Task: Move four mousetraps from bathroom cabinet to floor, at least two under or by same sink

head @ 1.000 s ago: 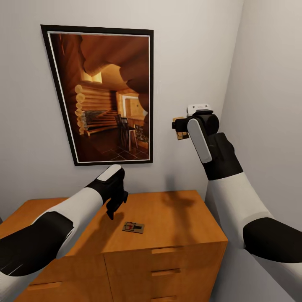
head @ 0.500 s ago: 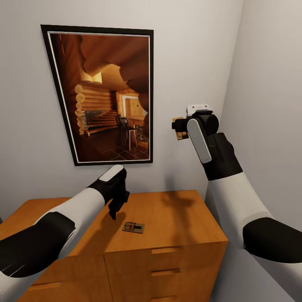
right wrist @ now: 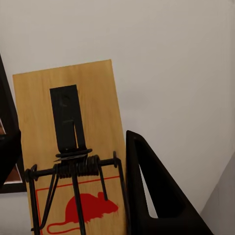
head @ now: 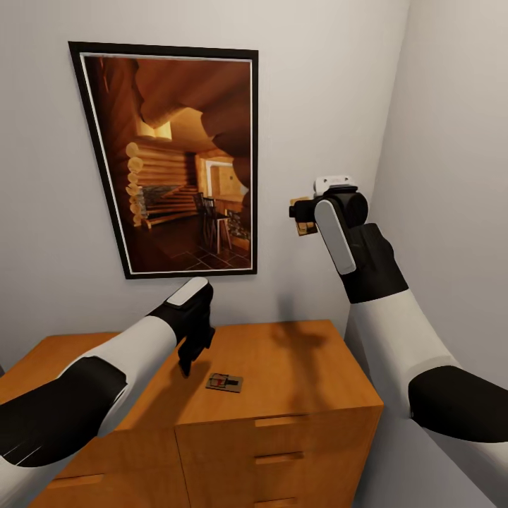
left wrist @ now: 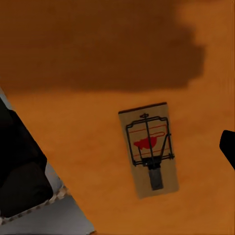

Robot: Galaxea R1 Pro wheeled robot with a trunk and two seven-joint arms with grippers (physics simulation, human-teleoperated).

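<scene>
**1 mousetrap held high, 1 lying on the cabinet**

The right gripper [head: 302, 215] is raised in front of the pale wall, to the right of the log-cabin picture [head: 169, 159]. It is closed on a mousetrap [right wrist: 73, 161]: the right wrist view shows the tan board clamped between the dark fingers [right wrist: 152, 196], its wire spring and red mouse print facing the camera. From the head view, a corner of this held trap [head: 306, 226] peeks out beside the wrist.

A second mousetrap [head: 224, 382] lies flat on the orange-brown top of the cabinet [head: 296, 367], near its front edge and roughly midway across the visible top. The left gripper [head: 188, 365] hangs just to the left of it and above the wood, pointing down, not touching the trap. In the left wrist view the trap [left wrist: 148, 149] lies between the dark finger shapes at the picture's edges, so the jaws stand apart with nothing in them. A dark shadow falls on the cabinet top [left wrist: 98, 49] to the left of the trap. Drawer fronts with slim handles [head: 279, 458] show on the cabinet's near face.
</scene>
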